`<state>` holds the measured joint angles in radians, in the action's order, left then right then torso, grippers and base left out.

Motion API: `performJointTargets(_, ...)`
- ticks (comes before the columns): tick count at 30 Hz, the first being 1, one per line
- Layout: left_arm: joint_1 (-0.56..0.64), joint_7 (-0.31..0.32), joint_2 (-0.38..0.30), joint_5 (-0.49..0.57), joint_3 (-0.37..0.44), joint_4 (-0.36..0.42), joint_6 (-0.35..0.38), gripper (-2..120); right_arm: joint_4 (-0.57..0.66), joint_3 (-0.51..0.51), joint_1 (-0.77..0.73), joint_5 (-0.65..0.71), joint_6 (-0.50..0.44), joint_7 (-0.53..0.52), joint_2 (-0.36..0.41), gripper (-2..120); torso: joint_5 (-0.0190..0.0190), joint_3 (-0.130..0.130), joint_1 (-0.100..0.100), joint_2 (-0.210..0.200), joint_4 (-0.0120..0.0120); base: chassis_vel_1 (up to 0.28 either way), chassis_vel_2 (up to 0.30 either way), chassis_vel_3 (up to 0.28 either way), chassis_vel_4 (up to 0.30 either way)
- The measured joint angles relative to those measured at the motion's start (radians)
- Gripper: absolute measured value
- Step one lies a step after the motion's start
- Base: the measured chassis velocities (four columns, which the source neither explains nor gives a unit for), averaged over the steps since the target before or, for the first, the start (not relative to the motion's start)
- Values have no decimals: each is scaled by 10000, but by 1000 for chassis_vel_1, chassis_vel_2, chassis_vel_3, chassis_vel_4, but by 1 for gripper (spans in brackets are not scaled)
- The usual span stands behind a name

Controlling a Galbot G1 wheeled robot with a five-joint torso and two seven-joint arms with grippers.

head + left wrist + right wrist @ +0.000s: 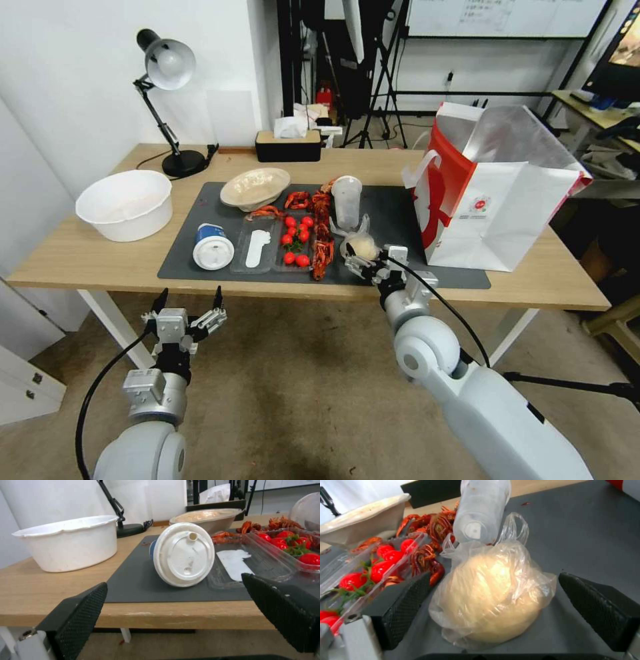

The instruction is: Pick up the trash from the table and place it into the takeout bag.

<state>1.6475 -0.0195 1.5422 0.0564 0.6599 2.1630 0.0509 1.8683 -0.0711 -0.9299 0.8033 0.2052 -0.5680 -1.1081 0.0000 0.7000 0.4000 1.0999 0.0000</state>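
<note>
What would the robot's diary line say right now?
right end effector: open around wrapped ball | left end effector: open, waiting in front of table edge | bag: upright

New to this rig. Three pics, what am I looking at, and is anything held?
A two-armed wheeled robot clearing a table. The wide picture comes from its head; the other two from cameras on each wrist, looking out between the fingers. On the dark mat: a blue-and-white tub on its side, a beige bowl, a clear cup, a tomato tray. The takeout bag stands open. The right hand is open around the plastic-wrapped ball, not gripping. The left hand is open, before the table edge.
</note>
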Motion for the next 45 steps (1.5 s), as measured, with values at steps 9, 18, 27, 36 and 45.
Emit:
performJointTargets(9, 14, 20, 19, -42, 10, -64, -100, 100, -297, -215, 322, -4, 253, -227, -190, 70, -1, -1, 0, 1, 0, 0, 0, 0, 0)
performJointTargets(18, 11, 31, 24, -77, 8, -135, -193, 100, -288, -274, 387, -31, 865, -694, -234, 41, -1, -2, 0, 3, 1, 0, 0, 0, 0)
performJointTargets(27, 22, 36, 33, -155, -11, -192, -282, 100, -223, -255, 367, -6, 988, -853, -218, 14, 0, -2, 0, 2, 1, 0, 0, 0, 0)
performJointTargets(36, 21, 37, 24, -168, -20, -198, -299, 100, 658, 182, 33, -146, 505, -308, -31, 8, 0, 1, 0, 1, 0, 0, 0, 0, 0)
performJointTargets(45, 3, 38, 33, -213, -82, -198, -296, 100, 2486, 1697, -152, -240, -646, 1249, 633, 7, -1, -1, -1, 2, -1, 0, 0, 0, 0)
